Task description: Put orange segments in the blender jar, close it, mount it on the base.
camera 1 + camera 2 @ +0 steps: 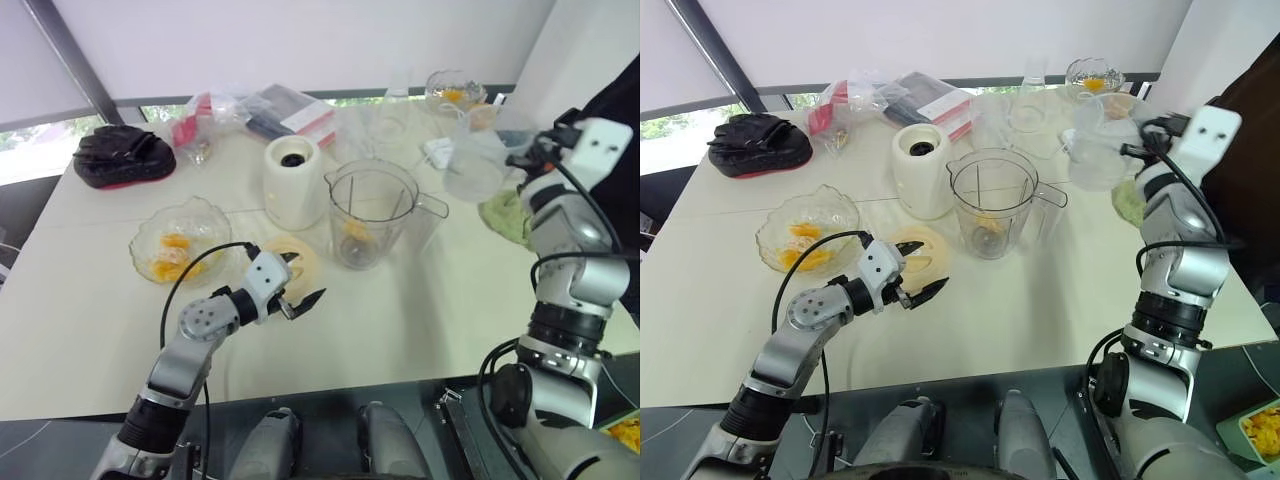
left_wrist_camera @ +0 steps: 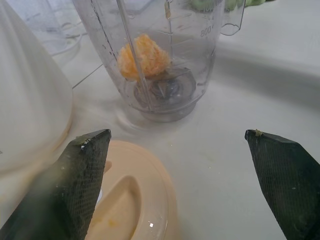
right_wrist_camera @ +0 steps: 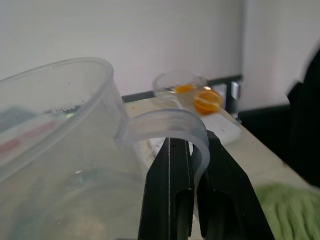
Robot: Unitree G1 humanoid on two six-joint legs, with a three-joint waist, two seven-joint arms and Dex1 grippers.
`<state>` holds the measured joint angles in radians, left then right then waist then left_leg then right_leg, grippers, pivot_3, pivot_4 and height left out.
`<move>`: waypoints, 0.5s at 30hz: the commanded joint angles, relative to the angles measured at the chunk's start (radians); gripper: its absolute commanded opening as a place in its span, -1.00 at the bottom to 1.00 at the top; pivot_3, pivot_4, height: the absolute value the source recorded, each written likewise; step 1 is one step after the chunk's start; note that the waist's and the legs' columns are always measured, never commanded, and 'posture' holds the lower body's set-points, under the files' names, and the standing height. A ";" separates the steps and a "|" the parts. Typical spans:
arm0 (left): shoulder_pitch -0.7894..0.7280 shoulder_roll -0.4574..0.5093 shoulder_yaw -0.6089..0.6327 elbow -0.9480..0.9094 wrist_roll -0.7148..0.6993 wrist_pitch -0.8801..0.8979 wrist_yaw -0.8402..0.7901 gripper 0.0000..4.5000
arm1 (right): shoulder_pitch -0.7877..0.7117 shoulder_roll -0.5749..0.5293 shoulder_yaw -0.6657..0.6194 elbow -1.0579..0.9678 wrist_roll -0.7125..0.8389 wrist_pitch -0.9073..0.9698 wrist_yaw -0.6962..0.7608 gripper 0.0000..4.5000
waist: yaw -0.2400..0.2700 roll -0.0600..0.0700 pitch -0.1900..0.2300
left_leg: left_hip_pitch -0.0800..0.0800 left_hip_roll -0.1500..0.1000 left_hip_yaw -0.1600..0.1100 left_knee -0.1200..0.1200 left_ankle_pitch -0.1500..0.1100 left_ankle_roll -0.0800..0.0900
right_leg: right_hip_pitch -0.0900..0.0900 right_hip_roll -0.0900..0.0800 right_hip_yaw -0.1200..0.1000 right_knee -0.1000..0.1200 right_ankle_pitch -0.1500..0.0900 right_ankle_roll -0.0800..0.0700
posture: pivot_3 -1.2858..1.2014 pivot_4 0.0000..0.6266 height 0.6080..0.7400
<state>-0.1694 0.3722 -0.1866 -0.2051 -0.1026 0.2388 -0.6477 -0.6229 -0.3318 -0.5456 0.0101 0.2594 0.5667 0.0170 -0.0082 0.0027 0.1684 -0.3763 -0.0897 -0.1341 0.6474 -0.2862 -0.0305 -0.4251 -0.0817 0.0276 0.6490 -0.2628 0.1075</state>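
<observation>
On the table (image 1: 420, 320), straight ahead of the left gripper (image 1: 302, 284) and a bit to the right, found the blender jar (image 1: 372, 212) upright, lidless, with one orange segment (image 2: 142, 56) lying at the bottom. Logged the left gripper as spread wide, holding nothing, hovering low with one finger (image 2: 75, 185) over the edge of the cream lid (image 1: 297, 256), flat on the table just beside the jar on its near-left side. Marked the bowl (image 1: 205, 215) of more segments to the left of that gripper, near but apart. Marked the white base (image 1: 293, 180) behind the lid, close beside the jar; couldn't tell whether touching. Noted the right gripper (image 3: 192, 150) pressed together on the handle (image 3: 172, 122) of a clear jug (image 1: 475, 165), held up at the far right, well apart from the jar. Judged the left arm clearly nearer to bowl, lid and jar alike. Guessed the next reach as either leftward for a segment or straight down for the lid, then forward-right to the jar mouth.
</observation>
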 commanded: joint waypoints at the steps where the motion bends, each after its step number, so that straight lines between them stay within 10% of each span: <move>1: -0.001 0.001 -0.004 -0.050 -0.006 0.003 0.002 1.00 | 0.065 0.034 -0.066 -0.018 0.024 -0.122 -0.050 -0.97 | -0.001 0.000 0.000 | 0.000 0.000 0.000 0.000 0.000 0.000 | 0.000 0.000 0.000 0.000 0.000 0.000 | 0.03 -0.52 1.00; 15: 0.009 0.023 0.009 -0.073 -0.012 0.020 -0.007 1.00 | 0.211 0.117 -0.097 0.275 0.038 -0.545 -0.073 -0.97 | -0.010 0.002 0.000 | 0.002 0.000 0.002 0.000 0.000 0.000 | 0.000 0.001 0.001 0.002 0.000 0.000 | 0.03 -0.52 1.00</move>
<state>-0.1614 0.3890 -0.1865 -0.2371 -0.1041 0.2589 -0.6504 -0.3968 -0.1986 -0.6505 0.2893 0.2975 0.0811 -0.0638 -0.0179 0.0045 0.1683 -0.3746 -0.0895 -0.1320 0.6473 -0.2863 -0.0301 -0.4251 -0.0806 0.0287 0.6510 -0.2628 0.1076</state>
